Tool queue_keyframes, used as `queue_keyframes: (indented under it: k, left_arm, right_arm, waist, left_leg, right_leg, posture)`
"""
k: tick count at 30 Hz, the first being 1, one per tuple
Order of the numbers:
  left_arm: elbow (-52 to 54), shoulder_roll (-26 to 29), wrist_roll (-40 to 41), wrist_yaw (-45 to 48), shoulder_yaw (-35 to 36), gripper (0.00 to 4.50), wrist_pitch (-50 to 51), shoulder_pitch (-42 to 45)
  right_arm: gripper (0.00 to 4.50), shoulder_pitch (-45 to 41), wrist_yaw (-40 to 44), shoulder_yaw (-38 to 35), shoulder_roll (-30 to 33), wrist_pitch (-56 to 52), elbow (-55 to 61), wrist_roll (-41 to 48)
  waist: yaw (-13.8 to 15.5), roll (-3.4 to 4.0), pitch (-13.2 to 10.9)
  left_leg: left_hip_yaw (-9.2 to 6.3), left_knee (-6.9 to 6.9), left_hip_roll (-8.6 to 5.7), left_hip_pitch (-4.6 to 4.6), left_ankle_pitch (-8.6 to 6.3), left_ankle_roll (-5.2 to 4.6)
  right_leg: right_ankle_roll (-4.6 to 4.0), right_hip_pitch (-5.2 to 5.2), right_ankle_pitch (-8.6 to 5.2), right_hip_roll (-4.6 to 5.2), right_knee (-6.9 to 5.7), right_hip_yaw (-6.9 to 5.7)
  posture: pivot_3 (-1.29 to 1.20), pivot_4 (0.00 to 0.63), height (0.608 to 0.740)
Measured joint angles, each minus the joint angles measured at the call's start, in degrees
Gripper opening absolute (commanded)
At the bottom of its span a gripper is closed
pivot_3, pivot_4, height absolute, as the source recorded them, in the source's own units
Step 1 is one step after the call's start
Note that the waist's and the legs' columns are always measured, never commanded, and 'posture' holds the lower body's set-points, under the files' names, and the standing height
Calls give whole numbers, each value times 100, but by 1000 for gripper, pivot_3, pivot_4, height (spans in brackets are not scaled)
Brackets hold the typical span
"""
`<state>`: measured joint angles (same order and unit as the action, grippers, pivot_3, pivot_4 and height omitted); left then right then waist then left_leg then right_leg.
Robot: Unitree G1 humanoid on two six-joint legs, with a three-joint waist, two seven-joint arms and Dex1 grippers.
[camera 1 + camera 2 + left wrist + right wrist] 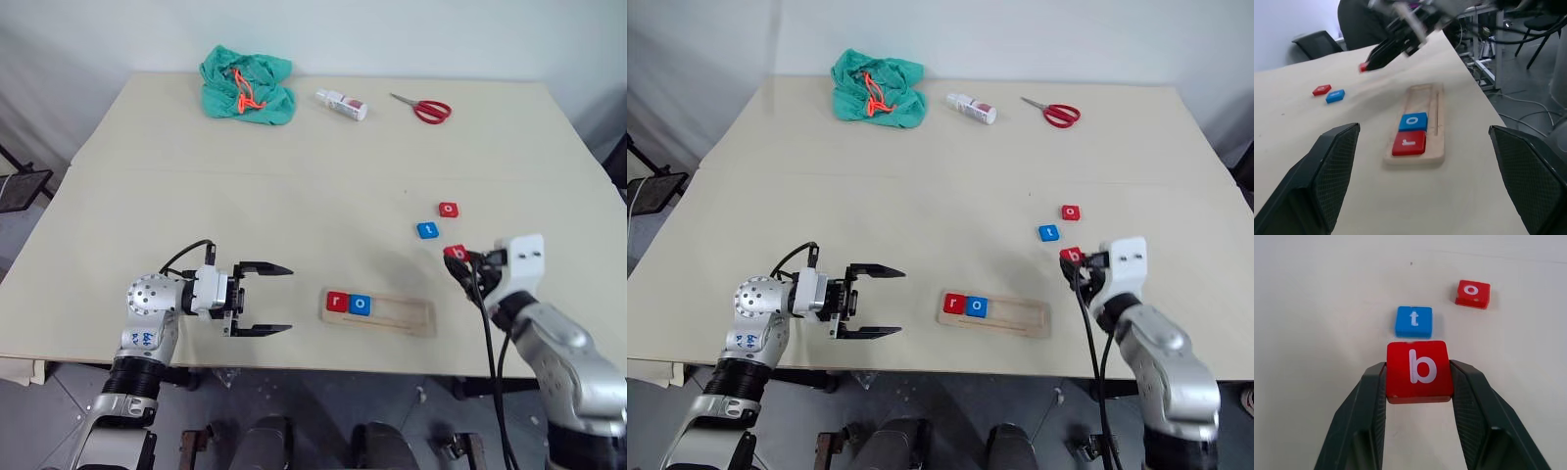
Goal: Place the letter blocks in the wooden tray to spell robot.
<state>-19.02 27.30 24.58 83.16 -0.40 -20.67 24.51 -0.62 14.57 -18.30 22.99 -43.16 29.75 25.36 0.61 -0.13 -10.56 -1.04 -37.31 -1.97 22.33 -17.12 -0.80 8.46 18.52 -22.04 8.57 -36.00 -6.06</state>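
Observation:
The wooden tray lies near the table's front edge, with a red "r" block and a blue "o" block at its left end. My right gripper is shut on the red "b" block, held above the table to the right of the tray. Just beyond it lie the blue "t" block and a red "o" block. My left gripper stands open left of the tray, pointing at it, with nothing between its fingers.
At the table's far side lie a green cloth with an orange cord, a small white bottle and red-handled scissors. A dark chair stands off the table's left edge.

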Motion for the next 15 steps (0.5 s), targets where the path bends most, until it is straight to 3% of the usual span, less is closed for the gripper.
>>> queue_keyframes:
  k: [7,14,15]
  left_arm:
    - [-290,-93,0,169,-1,4500,-69,262]
    - [-431,-177,-3,213,-19,4500,-76,402]
    - [-431,-177,-3,220,-19,4500,-78,405]
  right_arm:
    - [1469,936,-599,-239,-397,-636,1111,191]
    - [1469,1332,-777,-241,-617,-725,1258,246]
    - [1819,1330,-794,-250,-646,-725,1258,259]
  waist:
    - [7,2,1]
    - [-2,2,1]
    - [-7,2,1]
  left_leg:
    - [8,0,-3,-6,1,-1]
    - [9,0,-3,-7,1,-1]
    - [9,0,-3,-8,1,-1]
  right_leg:
    - [0,0,0,1,0,12]
    - [0,-1,0,1,-1,13]
    - [0,-1,0,0,-1,13]
  posture:
    - [0,150,740]
    - [0,150,740]
    - [0,150,740]
